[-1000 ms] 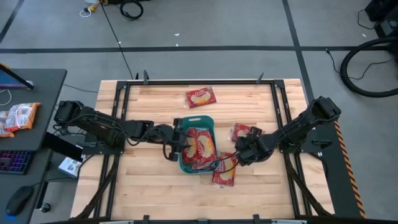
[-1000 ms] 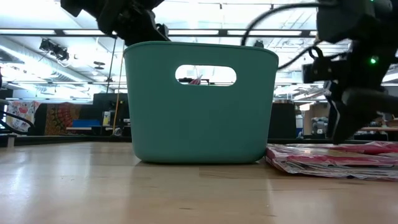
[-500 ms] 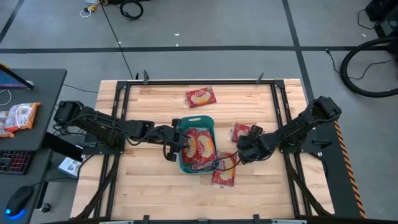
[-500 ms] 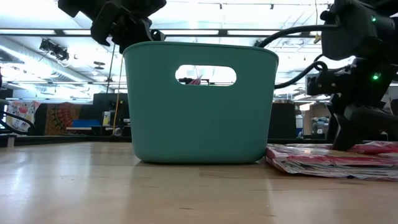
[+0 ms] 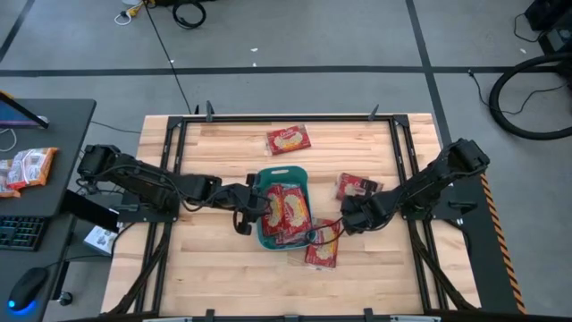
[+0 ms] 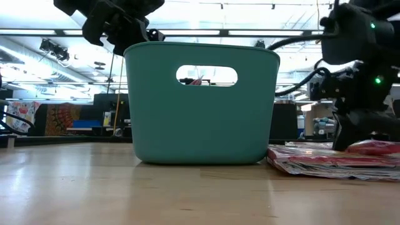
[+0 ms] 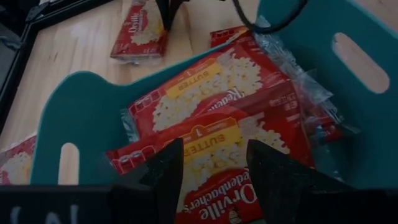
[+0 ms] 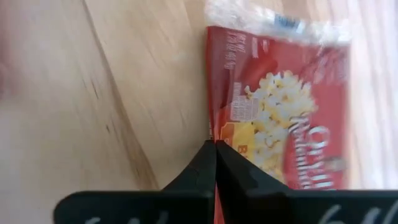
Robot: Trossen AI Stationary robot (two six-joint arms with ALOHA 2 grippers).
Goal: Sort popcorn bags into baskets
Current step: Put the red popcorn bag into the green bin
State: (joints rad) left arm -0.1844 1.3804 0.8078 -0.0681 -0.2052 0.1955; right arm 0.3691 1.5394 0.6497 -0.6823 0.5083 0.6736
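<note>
The right claw [image 5: 342, 215], fingers pressed together at the edge of a popcorn bag [image 5: 356, 186], has the teal basket [image 5: 284, 173] at nine o'clock; left claw [image 5: 253, 207] spread.

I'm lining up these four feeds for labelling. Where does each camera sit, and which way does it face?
High view: overhead, straight down; both arms flank the teal plastic bin.
Low view: table height, level at the bin wall; the arms drop in from above.
Left wrist view: looks past open left gripper at the red glossy popcorn bags in the bin.
Right wrist view: looks past shut right gripper at a red packet on the wooden table.
Shared: three views show the bin.
</note>
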